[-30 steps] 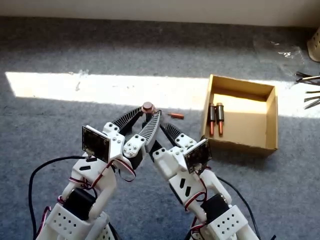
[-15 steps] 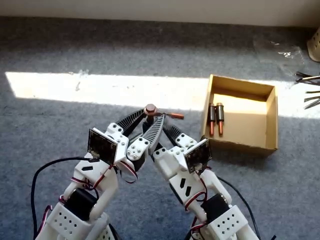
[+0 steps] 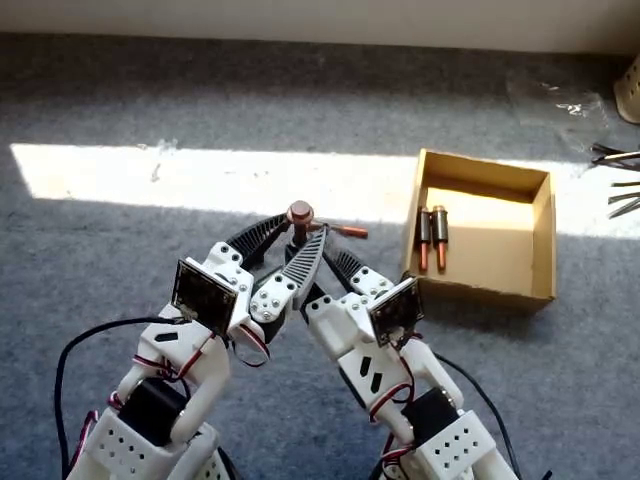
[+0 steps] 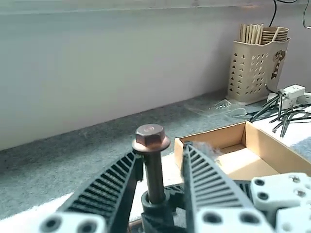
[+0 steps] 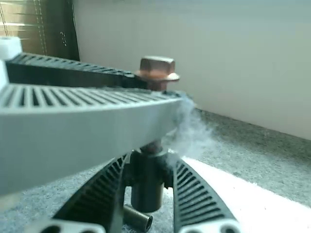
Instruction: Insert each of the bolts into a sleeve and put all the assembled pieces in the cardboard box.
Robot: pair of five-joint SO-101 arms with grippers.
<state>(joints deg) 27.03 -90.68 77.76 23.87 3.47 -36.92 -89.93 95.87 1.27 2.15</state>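
Bolt [image 4: 153, 167]: upright, head on top, shank tip sunk into the mouth of the sleeve [image 5: 146, 187], most of the shank bare above it.
Axis: vertical and shared, with the bolt directly over the sleeve, between the two arms.
Left gripper [image 4: 163, 154]: parted around the shank, one finger touching and a gap on the other side.
Right gripper [image 5: 148, 166]: clamped on the sleeve, holding it upright off the carpet.
Next move, probably: a press straight down, since any tilt risks a jam.
Cardboard box [image 3: 545, 240]: on the right, near the grippers, with two assembled pieces [image 3: 432, 238] inside.

Upright bolt [image 5: 158, 68] in sleeve [image 5: 146, 187], R fingers [image 5: 189, 194] clamped on it, L fingers [image 5: 73, 116] flanking bolt, 2nd sleeve [image 5: 138, 219] on carpet [image 5: 272, 150]
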